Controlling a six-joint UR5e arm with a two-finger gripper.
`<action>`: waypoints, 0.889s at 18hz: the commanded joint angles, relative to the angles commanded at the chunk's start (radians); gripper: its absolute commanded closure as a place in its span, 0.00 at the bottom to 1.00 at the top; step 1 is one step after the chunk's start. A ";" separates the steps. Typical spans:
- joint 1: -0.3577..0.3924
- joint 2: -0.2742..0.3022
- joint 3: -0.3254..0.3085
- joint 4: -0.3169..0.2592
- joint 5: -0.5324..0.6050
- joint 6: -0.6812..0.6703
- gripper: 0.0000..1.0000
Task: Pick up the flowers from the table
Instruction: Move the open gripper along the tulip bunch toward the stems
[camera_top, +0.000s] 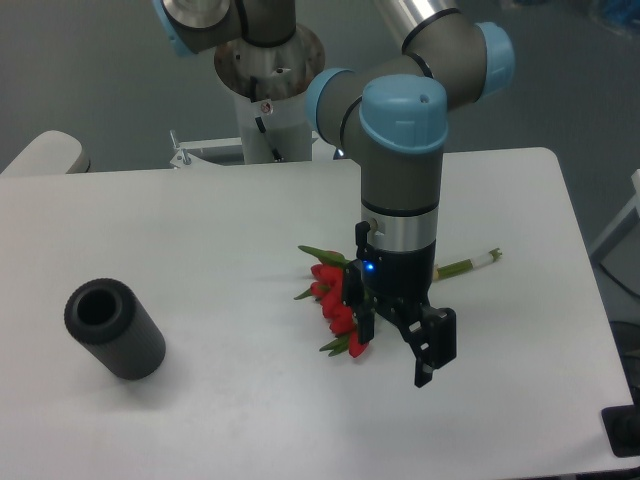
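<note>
The flowers (336, 303), a small bunch of red tulip buds with green leaves, lie on the white table (200, 220) right of centre. Their long green stems run to the right and end in a pale tip near the table's right side. My gripper (398, 342) points down over the middle of the bunch, where the stems leave the buds. It is open: one finger appears beside the buds and the other to the right. The wrist hides the stems between the fingers, but the fingers are well above the flowers and do not touch them.
A black cylinder (115, 330) lies on its side at the left of the table, well apart from the flowers. The arm's base (268, 90) stands behind the far edge. The table's right edge is near the stem tips.
</note>
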 joint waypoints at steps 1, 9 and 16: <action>0.000 0.006 -0.009 0.000 0.002 0.002 0.00; 0.025 0.032 -0.031 -0.066 0.008 0.003 0.00; 0.054 0.067 -0.110 -0.095 0.041 -0.002 0.00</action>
